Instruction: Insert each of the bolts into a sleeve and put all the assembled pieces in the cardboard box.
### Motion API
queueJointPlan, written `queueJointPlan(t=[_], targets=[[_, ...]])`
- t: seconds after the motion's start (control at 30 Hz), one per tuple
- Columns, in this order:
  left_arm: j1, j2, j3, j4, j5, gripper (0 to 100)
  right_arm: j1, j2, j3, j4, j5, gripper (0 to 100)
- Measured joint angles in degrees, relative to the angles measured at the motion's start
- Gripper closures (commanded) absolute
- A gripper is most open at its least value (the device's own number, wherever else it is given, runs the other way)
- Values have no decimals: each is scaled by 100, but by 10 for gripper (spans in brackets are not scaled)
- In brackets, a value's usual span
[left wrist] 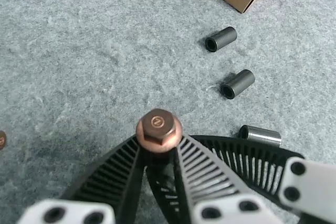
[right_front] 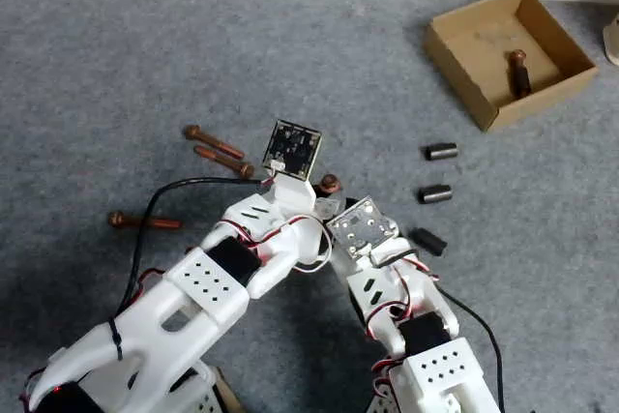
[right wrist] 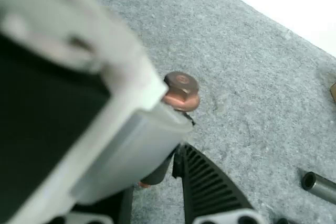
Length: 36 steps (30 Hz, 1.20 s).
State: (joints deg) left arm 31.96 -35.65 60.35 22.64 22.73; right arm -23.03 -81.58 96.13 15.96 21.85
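Observation:
My left gripper [left wrist: 159, 141] is shut on a copper bolt [left wrist: 159, 126] just under its hex head, which points up at the camera. In the high view that bolt head [right_front: 330, 183] shows between the two wrists at the table's middle. My right gripper [right wrist: 157, 184] meets it from the side. A dark sleeve [right wrist: 157, 172] sits between its fingers, around the bolt's shank, with a copper tip showing below. The left arm's body hides much of this. Three loose sleeves [right_front: 441, 151] [right_front: 435, 193] [right_front: 428, 241] lie to the right. The cardboard box [right_front: 455, 55] holds one assembled piece [right_front: 520, 73].
Three more bolts lie on the grey felt to the left: two side by side [right_front: 215, 142] [right_front: 223, 162], and one nearer the front [right_front: 143, 221]. The box stands at the back right. A black cable [right_front: 145, 229] loops over the left arm.

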Motion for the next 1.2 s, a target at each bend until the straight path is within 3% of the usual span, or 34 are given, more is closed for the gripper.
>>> queueJointPlan(t=[0.1, 0.2, 0.33, 0.87, 1.2], targets=[[-44, -18, -35, 316, 0, 768, 44, 18, 0, 0, 18, 994], [-26, -18, -202, 791, 211, 727, 114, 18, 0, 0, 18, 994], [-9, 0, -308, 1248, 422, 726, 185, 18, -9, 0, 26, 994], [-404, 0, -369, 1327, 475, 726, 554, 26, -9, 229, -123, 994], [-791, 9, -299, 1327, 440, 726, 1433, 1987, -993, 712, -580, 994]])
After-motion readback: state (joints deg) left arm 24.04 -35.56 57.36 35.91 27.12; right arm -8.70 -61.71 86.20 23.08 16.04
